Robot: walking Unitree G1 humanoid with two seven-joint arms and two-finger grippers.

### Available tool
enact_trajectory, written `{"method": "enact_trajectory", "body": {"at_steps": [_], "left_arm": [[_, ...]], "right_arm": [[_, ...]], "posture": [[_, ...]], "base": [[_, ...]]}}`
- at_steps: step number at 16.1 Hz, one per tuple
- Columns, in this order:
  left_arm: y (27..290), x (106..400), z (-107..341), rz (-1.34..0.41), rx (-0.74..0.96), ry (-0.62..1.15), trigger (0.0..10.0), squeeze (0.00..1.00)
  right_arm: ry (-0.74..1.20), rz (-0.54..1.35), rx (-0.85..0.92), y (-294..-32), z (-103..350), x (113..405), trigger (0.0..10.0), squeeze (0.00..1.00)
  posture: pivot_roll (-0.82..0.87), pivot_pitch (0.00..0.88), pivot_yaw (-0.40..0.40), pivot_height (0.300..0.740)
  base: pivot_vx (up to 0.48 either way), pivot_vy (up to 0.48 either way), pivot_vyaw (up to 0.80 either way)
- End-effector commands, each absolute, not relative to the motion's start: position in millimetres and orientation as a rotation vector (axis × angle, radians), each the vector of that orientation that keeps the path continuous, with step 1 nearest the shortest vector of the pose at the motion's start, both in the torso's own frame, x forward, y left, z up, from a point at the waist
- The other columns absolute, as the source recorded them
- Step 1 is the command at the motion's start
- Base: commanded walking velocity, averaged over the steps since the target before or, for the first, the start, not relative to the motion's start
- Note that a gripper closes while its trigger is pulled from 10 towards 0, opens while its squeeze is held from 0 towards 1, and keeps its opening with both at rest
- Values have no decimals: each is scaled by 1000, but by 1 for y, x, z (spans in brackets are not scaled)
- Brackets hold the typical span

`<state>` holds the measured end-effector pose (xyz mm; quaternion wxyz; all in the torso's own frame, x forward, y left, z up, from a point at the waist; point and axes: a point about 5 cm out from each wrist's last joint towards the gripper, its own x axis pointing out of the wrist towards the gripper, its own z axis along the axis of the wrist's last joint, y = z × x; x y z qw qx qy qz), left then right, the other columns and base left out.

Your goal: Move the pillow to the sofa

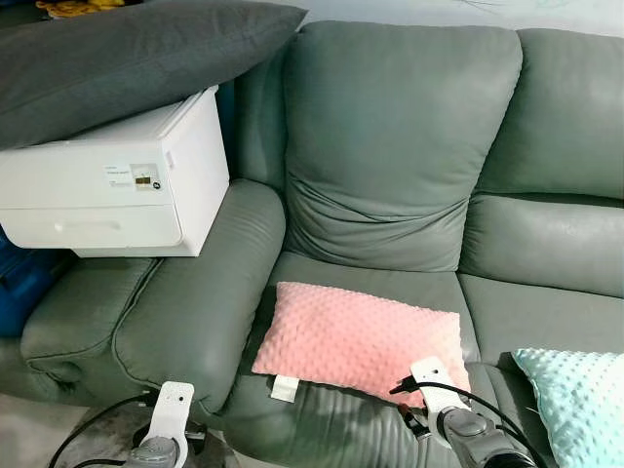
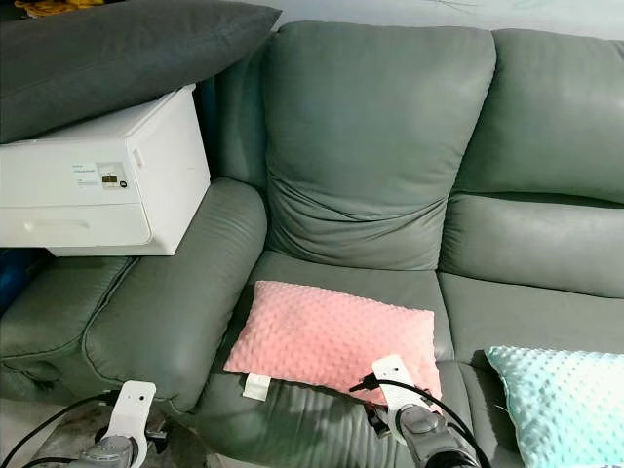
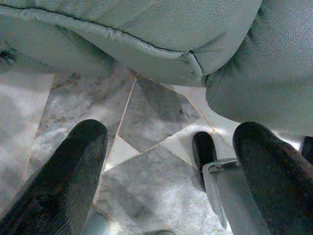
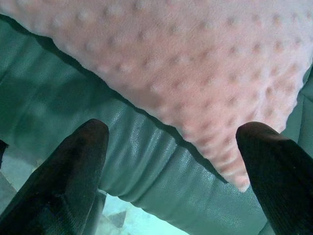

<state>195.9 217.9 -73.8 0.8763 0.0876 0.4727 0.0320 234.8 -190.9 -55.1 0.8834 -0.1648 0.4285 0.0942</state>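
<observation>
Two pillows on the seats: a pink pillow point(image 1: 359, 341) with a dotted nap and a pale blue dotted pillow point(image 1: 581, 402).
Pink pillow: lies flat on the left seat cushion of the grey-green sofa point(image 1: 400, 146), near the seat's front edge, with a small white tag point(image 1: 284, 387) at its near left corner.
Pale blue pillow: on the next seat to the right, at the near right corner of the scene, apart from the pink one.
Right gripper point(image 4: 171, 161): just in front of the pink pillow's near right corner, fingers spread wide and holding nothing; between them the wrist view shows the pillow's edge and the sofa's front lip.
Left gripper point(image 3: 166, 161): low at the near left, in front of the sofa's left armrest, fingers spread wide over the marble-patterned floor point(image 3: 146, 186), holding nothing.
Left side of the sofa: a white printer point(image 1: 117, 180) sits on the far part of the armrest.
On the printer: a large dark grey cushion point(image 1: 127, 54) lies across its top, reaching over to the sofa back.
</observation>
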Motion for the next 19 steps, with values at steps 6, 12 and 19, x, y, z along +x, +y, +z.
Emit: {"method": "enact_trajectory", "body": {"at_steps": [6,12,19], "left_arm": [[220,196,-73,68,201,993,10000,0],[220,193,-75,62,200,1002,10000,0],[220,193,-75,59,205,1005,10000,0]], "right_arm": [[882,201,-351,-191,-54,237,10000,0],[892,186,-333,-193,-56,233,10000,0],[892,192,-343,-192,-56,233,10000,0]], "posture": [[-29,0,17,740],[-37,0,21,740],[-38,0,23,740]], "base": [[-269,0,0],[-267,0,0],[-256,0,0]]}}
